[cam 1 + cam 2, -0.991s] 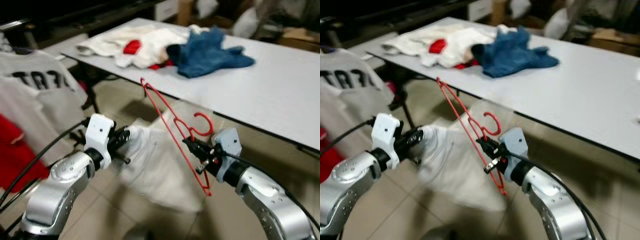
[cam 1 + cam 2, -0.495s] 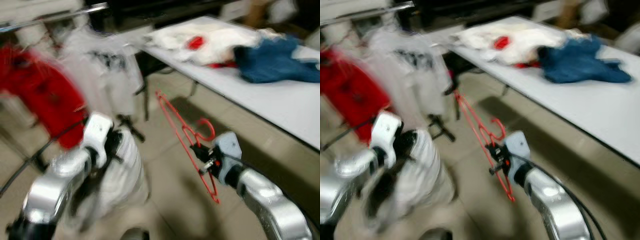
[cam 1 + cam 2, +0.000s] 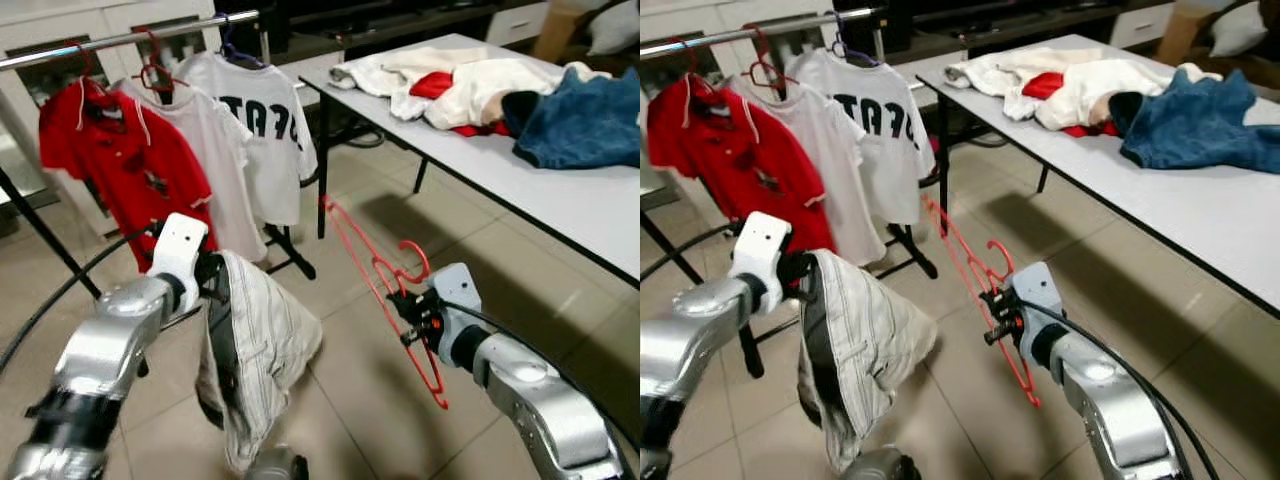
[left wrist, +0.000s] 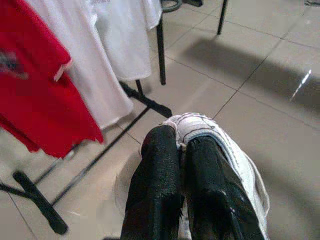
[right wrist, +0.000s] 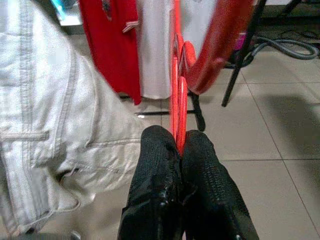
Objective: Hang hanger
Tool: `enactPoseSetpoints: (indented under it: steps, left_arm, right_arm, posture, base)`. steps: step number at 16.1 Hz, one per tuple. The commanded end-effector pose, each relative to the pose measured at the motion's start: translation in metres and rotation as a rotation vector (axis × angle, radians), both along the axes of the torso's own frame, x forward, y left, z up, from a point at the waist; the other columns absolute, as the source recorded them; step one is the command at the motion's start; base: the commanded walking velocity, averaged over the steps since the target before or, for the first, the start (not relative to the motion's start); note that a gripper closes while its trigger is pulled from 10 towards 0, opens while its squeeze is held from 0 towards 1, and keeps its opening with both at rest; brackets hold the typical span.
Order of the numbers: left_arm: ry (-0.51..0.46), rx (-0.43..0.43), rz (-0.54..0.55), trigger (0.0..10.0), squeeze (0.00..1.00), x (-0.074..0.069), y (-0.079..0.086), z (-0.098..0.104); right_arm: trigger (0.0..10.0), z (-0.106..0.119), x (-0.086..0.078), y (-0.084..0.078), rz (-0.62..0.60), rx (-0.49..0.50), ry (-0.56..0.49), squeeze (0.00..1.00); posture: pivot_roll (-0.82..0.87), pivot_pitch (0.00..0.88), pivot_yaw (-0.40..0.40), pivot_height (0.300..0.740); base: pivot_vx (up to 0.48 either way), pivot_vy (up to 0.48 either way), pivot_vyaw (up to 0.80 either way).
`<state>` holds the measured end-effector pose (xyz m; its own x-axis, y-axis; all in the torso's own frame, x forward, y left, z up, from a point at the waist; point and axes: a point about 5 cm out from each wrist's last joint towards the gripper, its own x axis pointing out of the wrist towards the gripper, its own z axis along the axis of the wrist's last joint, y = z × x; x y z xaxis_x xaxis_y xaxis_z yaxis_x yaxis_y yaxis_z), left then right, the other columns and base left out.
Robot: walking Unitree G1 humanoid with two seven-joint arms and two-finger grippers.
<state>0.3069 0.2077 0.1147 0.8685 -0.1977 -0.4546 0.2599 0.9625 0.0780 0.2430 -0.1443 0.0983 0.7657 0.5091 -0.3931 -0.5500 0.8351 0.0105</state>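
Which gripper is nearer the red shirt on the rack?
Left. The left gripper, shut on a white garment, sits just below the red shirt on the rack. The right gripper, shut on the red hanger, is farther off, toward the table.

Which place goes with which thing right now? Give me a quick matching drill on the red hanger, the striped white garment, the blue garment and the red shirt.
Things:
1. red hanger
2. striped white garment
3. blue garment
4. red shirt

Places:
A. lying on the white table
B. hanging on the clothes rail
C. pinched in the right gripper
D. hanging from the left gripper

Pairs: 1-C, 2-D, 3-A, 4-B
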Motion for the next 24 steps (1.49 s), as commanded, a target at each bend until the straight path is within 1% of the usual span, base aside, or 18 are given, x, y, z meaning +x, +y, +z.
enactPoseSetpoints:
  steps: [1, 3, 4, 5, 6, 7, 8, 9, 11, 13, 15, 17, 20, 22, 24]
  left_arm:
    - [-0.043, -0.041, 0.073, 0.0, 0.0, 0.013, 0.006, 0.013]
    - [-0.052, -0.073, 0.116, 0.0, 0.0, 0.027, 0.007, 0.018]
    - [-0.057, -0.082, 0.127, 0.0, 0.0, 0.03, 0.008, 0.02]
    - [-0.068, -0.141, 0.145, 0.0, 0.0, 0.042, 0.005, 0.028]
    - [-0.072, -0.158, 0.129, 0.0, 0.0, 0.05, -0.001, 0.033]
    - [-0.067, -0.14, 0.081, 0.0, 0.0, 0.055, -0.01, 0.036]
    - [-0.048, -0.109, 0.02, 0.0, 0.0, 0.059, -0.019, 0.034]
    - [-0.023, -0.062, -0.021, 0.0, 0.0, 0.062, -0.026, 0.029]
    - [-0.009, -0.013, -0.033, 0.0, 0.0, 0.068, -0.029, 0.027]
    - [-0.015, -0.011, -0.048, 0.0, 0.0, 0.074, -0.034, 0.033]
    - [-0.026, 0.007, -0.077, 0.0, 0.0, 0.078, -0.036, 0.038]
    - [-0.03, 0.054, -0.103, 0.0, 0.0, 0.081, -0.032, 0.041]
    - [-0.022, 0.073, -0.141, 0.0, 0.0, 0.082, -0.032, 0.042]
    - [-0.009, 0.085, -0.172, 0.0, 0.0, 0.081, -0.032, 0.04]
    - [0.0, 0.079, -0.192, 0.0, 0.0, 0.079, -0.033, 0.039]
  right_arm:
    - [10.0, 0.01, -0.003, 0.007, 0.101, 0.019, -0.011, 0.0]
    - [10.0, 0.017, -0.006, 0.014, 0.242, 0.019, 0.012, 0.0]
    - [10.0, 0.018, -0.006, 0.015, 0.27, 0.015, 0.017, 0.0]
    - [10.0, 0.019, -0.007, 0.019, 0.361, 0.002, 0.05, 0.0]
    - [10.0, 0.017, -0.006, 0.021, 0.408, -0.027, 0.076, 0.0]
    - [10.0, 0.011, -0.004, 0.024, 0.434, -0.065, 0.095, 0.0]
    - [10.0, 0.008, -0.002, 0.028, 0.45, -0.076, 0.112, 0.0]
    - [10.0, 0.003, 0.002, 0.032, 0.451, -0.088, 0.142, 0.0]
    - [10.0, 0.0, 0.007, 0.037, 0.45, -0.108, 0.164, 0.0]
    - [10.0, -0.003, 0.014, 0.036, 0.417, -0.161, 0.179, 0.0]
    - [10.0, -0.009, 0.019, 0.034, 0.357, -0.192, 0.217, 0.0]
    - [10.0, -0.017, 0.021, 0.024, 0.289, -0.262, 0.241, 0.0]
    - [10.0, -0.021, 0.021, 0.017, 0.261, -0.339, 0.248, 0.0]
    - [10.0, -0.017, 0.022, 0.012, 0.227, -0.358, 0.243, 0.0]
    - [10.0, -0.014, 0.024, 0.004, 0.198, -0.416, 0.223, 0.0]
  posture:
    - [-0.03, 0.0, 0.064, 0.705]
    - [-0.03, 0.0, 0.067, 0.705]
    - [-0.03, 0.0, 0.069, 0.705]
    - [-0.03, 0.0, 0.073, 0.705]
    - [-0.03, 0.0, 0.072, 0.705]
    - [-0.02, 0.0, 0.073, 0.705]
    - [-0.02, 0.0, 0.077, 0.705]
    - [-0.02, 0.0, 0.089, 0.705]
    - [-0.02, 0.0, 0.104, 0.705]
    - [-0.03, 0.0, 0.117, 0.705]
    - [-0.02, 0.0, 0.12, 0.705]
    - [-0.02, 0.0, 0.12, 0.705]
    - [-0.02, 0.0, 0.118, 0.705]
    - [-0.02, 0.0, 0.115, 0.705]
    - [-0.02, 0.0, 0.113, 0.705]
  base:
    - [0.0, 0.0, 0.0]
    - [0.0, 0.0, 0.0]
    - [0.0, 0.0, 0.0]
    - [0.0, 0.0, 0.0]
    - [0.0, 0.0, 0.0]
    - [0.0, 0.0, 0.0]
    - [0.0, 0.0, 0.0]
    - [0.0, 0.0, 0.0]
    - [0.0, 0.0, 0.0]
    - [0.0, 0.0, 0.0]
    - [0.0, 0.0, 0.0]
    - [0.0, 0.0, 0.0]
    - [0.0, 0.0, 0.0]
    - [0.0, 0.0, 0.0]
    - [0.0, 0.0, 0.0]
